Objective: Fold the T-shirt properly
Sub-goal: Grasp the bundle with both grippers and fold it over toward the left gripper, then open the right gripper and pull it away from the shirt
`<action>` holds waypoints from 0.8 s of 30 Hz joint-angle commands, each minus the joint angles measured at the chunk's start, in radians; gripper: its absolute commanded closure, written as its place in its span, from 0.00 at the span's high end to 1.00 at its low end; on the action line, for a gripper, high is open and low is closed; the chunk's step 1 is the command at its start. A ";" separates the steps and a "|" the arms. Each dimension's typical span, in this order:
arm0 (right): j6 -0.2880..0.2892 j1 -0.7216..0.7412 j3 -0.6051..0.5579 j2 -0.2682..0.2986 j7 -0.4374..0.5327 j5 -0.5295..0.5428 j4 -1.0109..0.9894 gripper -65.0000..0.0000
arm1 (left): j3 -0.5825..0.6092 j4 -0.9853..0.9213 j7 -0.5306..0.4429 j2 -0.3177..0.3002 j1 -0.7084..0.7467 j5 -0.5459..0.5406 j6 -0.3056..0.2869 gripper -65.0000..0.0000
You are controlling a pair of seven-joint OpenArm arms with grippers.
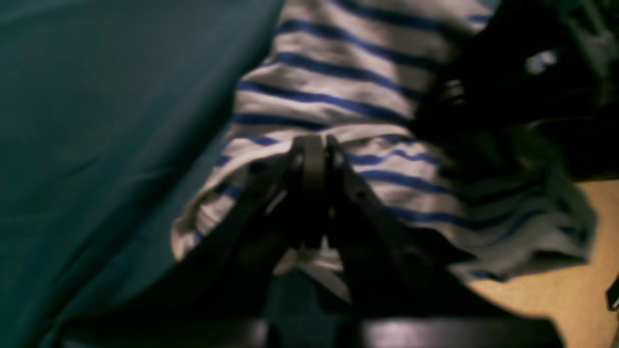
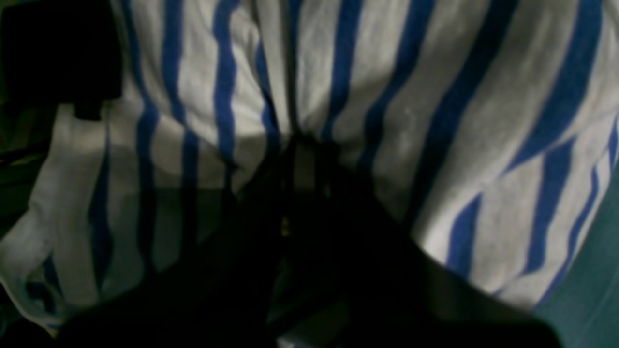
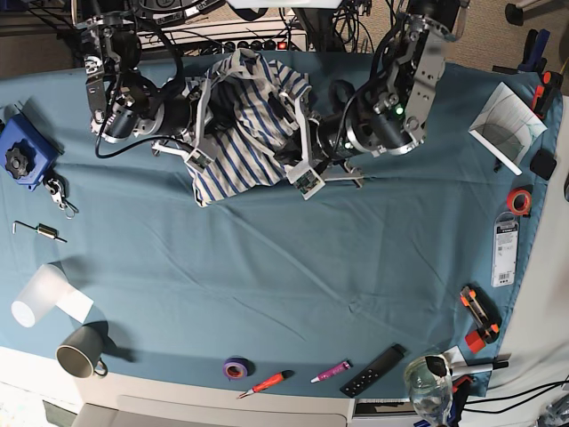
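Observation:
The T-shirt [image 3: 244, 133], white with blue stripes, hangs bunched between my two grippers above the back middle of the teal table cloth [image 3: 267, 267]. My left gripper [image 1: 314, 154] is shut on a fold of the T-shirt [image 1: 338, 92]; in the base view it [image 3: 292, 111] is at the shirt's right side. My right gripper [image 2: 304, 154] is shut on the striped cloth [image 2: 411, 121]; in the base view it [image 3: 206, 98] is at the shirt's left side. The shirt's lower edge droops toward the table. Its sleeves and collar are hidden in the folds.
A blue block [image 3: 22, 151], keys [image 3: 58, 194] and a hex key [image 3: 40, 231] lie at the left. A white cup [image 3: 36, 298] and a mug [image 3: 80, 351] are front left. Purple tape [image 3: 236, 366], a red screwdriver [image 3: 267, 382] and a black bar [image 3: 373, 369] lie along the front. A white box [image 3: 507, 124] is at the right.

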 commanded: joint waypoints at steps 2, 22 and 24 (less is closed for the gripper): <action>-0.008 0.010 0.000 -0.006 0.040 0.003 0.007 0.00 | -0.002 0.075 -0.015 0.005 0.017 -0.016 -0.001 0.00; -0.007 0.090 0.444 -0.055 0.065 0.211 0.012 0.00 | 0.003 0.148 -0.028 0.000 0.148 0.002 -0.021 0.00; -0.008 0.092 0.475 -0.055 0.069 0.210 0.012 0.00 | 0.023 0.139 -0.017 0.000 0.156 -0.001 -0.035 0.00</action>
